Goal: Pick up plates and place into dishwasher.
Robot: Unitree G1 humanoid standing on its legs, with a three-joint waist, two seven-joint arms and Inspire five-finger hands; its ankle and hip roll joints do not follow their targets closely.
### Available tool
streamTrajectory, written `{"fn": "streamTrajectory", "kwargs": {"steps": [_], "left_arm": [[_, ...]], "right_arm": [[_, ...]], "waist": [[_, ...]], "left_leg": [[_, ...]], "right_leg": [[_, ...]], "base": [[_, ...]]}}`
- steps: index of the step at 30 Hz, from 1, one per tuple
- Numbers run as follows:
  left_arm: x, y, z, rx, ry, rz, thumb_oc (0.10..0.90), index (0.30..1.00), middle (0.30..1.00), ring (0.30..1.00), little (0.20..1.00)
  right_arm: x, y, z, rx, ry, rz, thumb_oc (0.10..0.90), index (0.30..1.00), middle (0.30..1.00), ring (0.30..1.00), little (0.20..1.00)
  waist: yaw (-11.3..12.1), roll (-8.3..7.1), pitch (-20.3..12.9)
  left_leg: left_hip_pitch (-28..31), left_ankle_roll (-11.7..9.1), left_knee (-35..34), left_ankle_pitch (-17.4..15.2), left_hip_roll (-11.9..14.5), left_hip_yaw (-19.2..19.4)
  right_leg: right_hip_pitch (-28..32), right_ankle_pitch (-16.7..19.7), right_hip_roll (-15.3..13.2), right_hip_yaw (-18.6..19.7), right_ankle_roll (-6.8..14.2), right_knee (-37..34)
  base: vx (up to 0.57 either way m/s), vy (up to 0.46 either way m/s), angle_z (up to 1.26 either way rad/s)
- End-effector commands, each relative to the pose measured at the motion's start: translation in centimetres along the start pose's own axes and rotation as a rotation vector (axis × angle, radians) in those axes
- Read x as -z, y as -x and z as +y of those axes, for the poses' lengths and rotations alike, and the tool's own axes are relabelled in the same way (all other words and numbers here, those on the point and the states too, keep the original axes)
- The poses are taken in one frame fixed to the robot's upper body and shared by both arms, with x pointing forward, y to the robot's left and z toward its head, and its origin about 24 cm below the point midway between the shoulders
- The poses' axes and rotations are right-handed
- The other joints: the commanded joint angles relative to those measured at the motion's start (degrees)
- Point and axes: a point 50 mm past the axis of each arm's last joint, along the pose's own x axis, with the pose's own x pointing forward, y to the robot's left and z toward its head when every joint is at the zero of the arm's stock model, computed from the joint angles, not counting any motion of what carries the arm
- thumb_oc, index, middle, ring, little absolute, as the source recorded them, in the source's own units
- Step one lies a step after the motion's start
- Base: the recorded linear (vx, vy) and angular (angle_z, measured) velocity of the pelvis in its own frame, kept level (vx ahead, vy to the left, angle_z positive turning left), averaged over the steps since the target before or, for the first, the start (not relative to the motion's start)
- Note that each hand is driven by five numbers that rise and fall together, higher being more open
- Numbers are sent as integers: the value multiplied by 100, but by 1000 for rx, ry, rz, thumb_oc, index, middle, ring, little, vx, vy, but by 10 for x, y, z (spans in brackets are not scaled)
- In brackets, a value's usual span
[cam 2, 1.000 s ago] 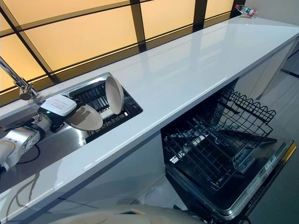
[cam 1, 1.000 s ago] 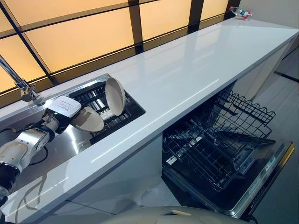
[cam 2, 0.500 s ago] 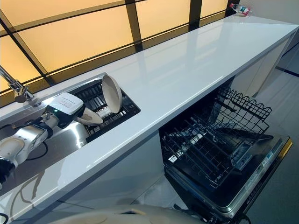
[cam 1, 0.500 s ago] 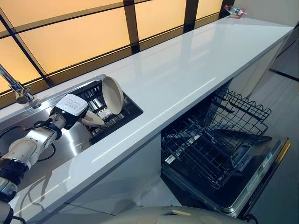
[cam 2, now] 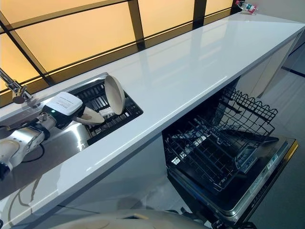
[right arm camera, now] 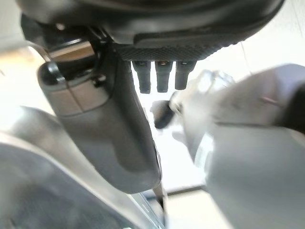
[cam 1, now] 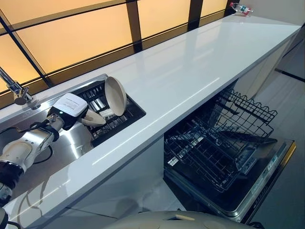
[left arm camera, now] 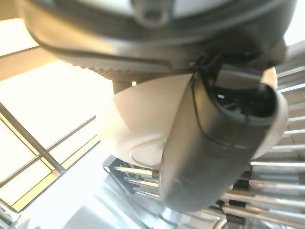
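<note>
A beige plate point(cam 1: 94, 119) is held low over the black sink rack point(cam 1: 129, 113) by my left hand point(cam 1: 70, 106), which is shut on it. In the left wrist view the thumb point(left arm camera: 209, 152) lies across the plate's pale face point(left arm camera: 138, 124). A second beige plate point(cam 1: 116, 95) stands upright in the rack just right of the held one. The open dishwasher point(cam 1: 267, 183) is at the lower right, its wire basket point(cam 1: 214, 152) pulled out. My right hand point(right arm camera: 109, 124) is moving, empty, with relaxed fingers.
A long white counter point(cam 1: 190, 67) runs between the sink and the dishwasher. A steel faucet point(cam 1: 16, 90) rises at the sink's far left. A small bottle point(cam 1: 239, 8) lies at the counter's far end. The dishwasher door juts out over the floor.
The held plate has turned from face-up to nearly edge-on and moved closer to the upright plate; the left hand has shifted slightly toward the rack.
</note>
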Motion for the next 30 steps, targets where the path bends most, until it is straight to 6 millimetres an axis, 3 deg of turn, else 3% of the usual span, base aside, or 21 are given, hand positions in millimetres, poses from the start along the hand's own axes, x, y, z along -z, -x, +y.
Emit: {"fn": "streamTrajectory", "kwargs": {"steps": [1,7,18,23,25,27,28,30], "left_arm": [[78,13,98,-438,-13,272,100,300,300,300,200],[81,24,110,-518,3,275,100,300,300,300,200],[86,32,110,-555,13,279,100,300,300,300,200],[94,39,108,-573,15,297,100,300,300,300,200],[98,43,111,-589,23,315,100,300,300,300,200],[101,45,112,-602,34,327,100,300,300,300,200],[104,49,114,-623,54,341,100,300,300,300,200],[105,51,116,-642,77,348,100,300,300,300,200]], "right_arm": [[-25,4,-2,126,-115,-87,800,900,900,900,900],[-59,14,-19,341,-234,-233,800,900,900,900,900],[-136,55,-51,706,-373,-521,800,900,900,900,900],[-183,96,-59,835,-390,-747,800,900,900,900,900],[-220,134,-51,831,-325,-971,800,900,900,900,900],[-237,156,-47,824,-306,-1082,800,900,900,900,900],[-257,187,-40,801,-290,-1229,800,900,900,900,900],[-272,215,-36,787,-268,-1354,800,900,900,900,900]], "waist": [[2,155,68],[34,108,109],[42,33,130],[18,6,139],[18,-26,150],[25,-35,150],[39,-55,146],[52,-72,137]], "left_leg": [[338,475,45,-812,-628,346],[322,484,45,-819,-616,350],[279,474,45,-817,-592,374],[264,456,45,-811,-575,388],[254,458,45,-805,-574,380],[251,454,45,-803,-573,376],[250,448,45,-802,-573,360],[247,447,45,-801,-575,338]], "right_leg": [[-157,200,164,104,361,141],[-233,211,151,144,399,217],[-331,269,145,205,459,269],[-375,295,141,219,484,305],[-379,297,142,233,480,318],[-370,292,142,231,471,317],[-359,288,145,220,456,315],[-342,277,151,213,438,303]], "base": [[-29,4,-8],[-24,3,-5],[-8,0,-3],[-1,0,-1],[0,0,0],[0,-12,-4],[7,-17,-4],[0,0,0]]}}
